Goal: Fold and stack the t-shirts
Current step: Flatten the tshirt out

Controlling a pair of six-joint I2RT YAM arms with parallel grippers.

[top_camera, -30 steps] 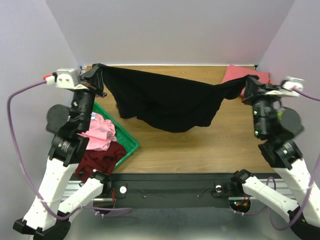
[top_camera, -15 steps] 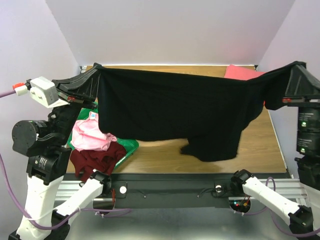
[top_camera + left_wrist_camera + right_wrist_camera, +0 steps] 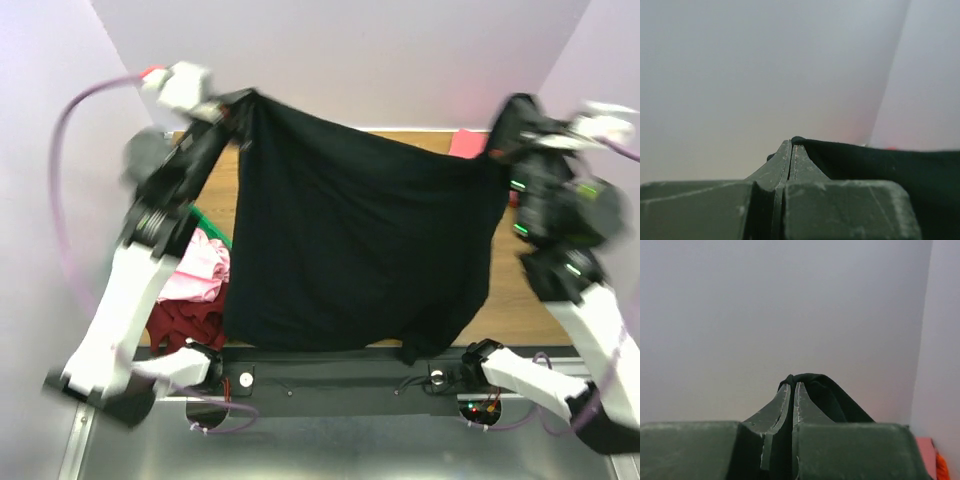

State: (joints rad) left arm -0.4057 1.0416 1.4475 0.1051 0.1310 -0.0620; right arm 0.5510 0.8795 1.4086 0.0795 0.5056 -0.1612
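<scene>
A large black t-shirt [image 3: 350, 240] hangs spread in the air between my two raised arms, its lower edge reaching the table's near edge. My left gripper [image 3: 248, 98] is shut on its upper left corner; in the left wrist view the black cloth [image 3: 880, 160] runs from the closed gripper [image 3: 792, 146]. My right gripper [image 3: 497, 150] is shut on its upper right corner; the pinched cloth [image 3: 812, 382] shows over the closed gripper [image 3: 792, 385]. A light pink t-shirt [image 3: 198, 270] and a dark maroon t-shirt [image 3: 185, 322] lie at the left. A coral-pink t-shirt [image 3: 466, 143] lies at the far right.
A green tray [image 3: 206, 221] holds the pink and maroon shirts at the left, mostly hidden by the black shirt and my left arm. The wooden table [image 3: 515, 295] shows at the right. Lavender walls close in on both sides and behind.
Both arms rose and swung toward the back, lifting the black t-shirt higher so it hangs as a full sheet. It had hung as a shorter band between the grippers.
</scene>
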